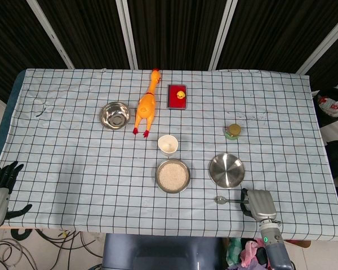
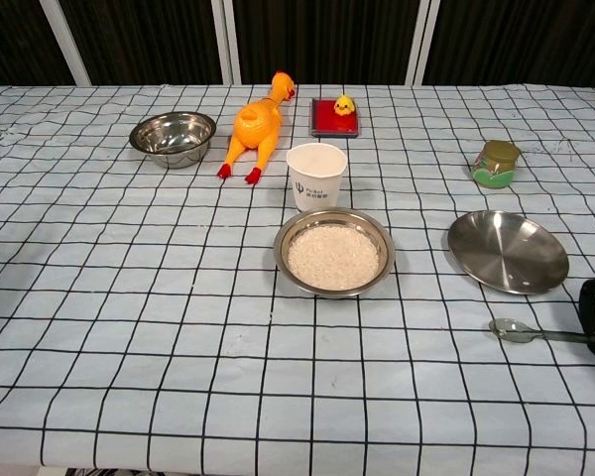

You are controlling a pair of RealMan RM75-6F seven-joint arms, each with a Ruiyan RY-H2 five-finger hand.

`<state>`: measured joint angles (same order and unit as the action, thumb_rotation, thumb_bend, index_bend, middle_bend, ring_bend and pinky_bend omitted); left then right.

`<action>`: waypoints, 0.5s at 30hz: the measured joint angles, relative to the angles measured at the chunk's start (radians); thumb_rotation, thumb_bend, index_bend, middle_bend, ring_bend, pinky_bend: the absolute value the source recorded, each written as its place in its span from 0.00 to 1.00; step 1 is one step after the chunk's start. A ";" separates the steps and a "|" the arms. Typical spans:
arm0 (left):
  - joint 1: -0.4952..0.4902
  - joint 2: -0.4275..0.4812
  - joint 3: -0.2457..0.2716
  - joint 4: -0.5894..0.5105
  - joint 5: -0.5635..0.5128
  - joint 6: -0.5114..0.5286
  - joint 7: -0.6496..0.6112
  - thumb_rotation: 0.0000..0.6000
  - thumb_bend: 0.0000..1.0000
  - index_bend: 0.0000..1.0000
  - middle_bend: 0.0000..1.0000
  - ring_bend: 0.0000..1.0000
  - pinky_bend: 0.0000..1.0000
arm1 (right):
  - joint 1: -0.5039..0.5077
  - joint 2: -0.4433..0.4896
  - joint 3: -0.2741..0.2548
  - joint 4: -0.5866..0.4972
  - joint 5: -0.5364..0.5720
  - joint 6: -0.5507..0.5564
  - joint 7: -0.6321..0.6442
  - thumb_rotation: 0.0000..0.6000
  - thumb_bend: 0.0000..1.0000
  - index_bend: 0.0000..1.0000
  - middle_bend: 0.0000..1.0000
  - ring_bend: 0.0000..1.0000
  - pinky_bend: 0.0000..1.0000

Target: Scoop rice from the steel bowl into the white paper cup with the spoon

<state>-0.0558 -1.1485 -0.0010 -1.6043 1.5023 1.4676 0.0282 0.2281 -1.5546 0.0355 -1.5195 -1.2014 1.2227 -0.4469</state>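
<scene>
While the right hand (image 1: 258, 203) is closing around the handle end of the spoon (image 1: 222, 199) near the table's front edge, the spoon's bowl is lying flat on the checked cloth (image 1: 73, 169), pointing toward the rice bowl (image 1: 173, 175). How firmly the fingers are gripping is hard to tell, since the chest view is showing only a dark sliver of the hand at the frame's right edge. The left hand (image 1: 1, 185) is hanging off the table's left side, fingers spread and holding nothing.

The rice bowl is sitting full, with the white paper cup (image 1: 168, 144) just behind it, nearly touching. A loose hold on the thin handle is risking the spoon twisting or slipping off the table's front edge. The empty steel plate (image 1: 226, 170) is lying between the right hand and the rice bowl, so a low sweep could be clipping its rim. The light cup could be tipping if nudged, and the rubber chicken (image 1: 147, 104) is crowding its far-left side. Open cloth in front of the rice bowl is giving the best approach
</scene>
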 measured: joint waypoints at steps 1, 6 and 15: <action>0.000 0.000 0.000 0.000 0.000 0.000 0.000 1.00 0.01 0.00 0.00 0.00 0.00 | 0.000 0.000 0.000 0.000 0.000 0.000 0.000 1.00 0.36 0.56 1.00 1.00 1.00; 0.001 0.001 0.000 -0.001 0.002 0.002 -0.001 1.00 0.01 0.00 0.00 0.00 0.00 | 0.001 -0.001 0.000 0.002 0.001 0.000 -0.004 1.00 0.36 0.56 1.00 1.00 1.00; 0.003 0.003 0.000 0.002 0.002 0.006 -0.011 1.00 0.01 0.00 0.00 0.00 0.00 | 0.001 -0.005 -0.002 0.002 -0.001 0.000 -0.008 1.00 0.36 0.56 1.00 1.00 1.00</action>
<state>-0.0527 -1.1455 -0.0014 -1.6024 1.5041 1.4740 0.0176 0.2296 -1.5596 0.0335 -1.5179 -1.2019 1.2230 -0.4546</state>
